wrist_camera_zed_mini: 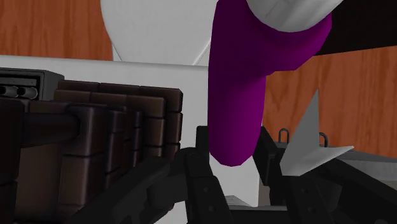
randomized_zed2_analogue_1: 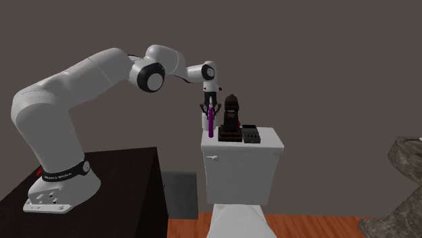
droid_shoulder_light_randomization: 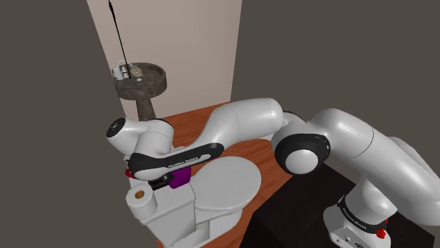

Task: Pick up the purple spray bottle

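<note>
Atop the white toilet tank, at the lid's edge on the side toward my stand, my jaws are clamped from above on the slim purple spray bottle. A black finger presses each flank. The bottle stands upright, its long axis square to the tank lid and in line with my hand, top end toward my wrist. I cannot tell which way its nozzle faces, nor whether its base has cleared the lid. A dark brown blocky object sits just beside it on the tank, so I judge a straight upward lift safest.
</note>
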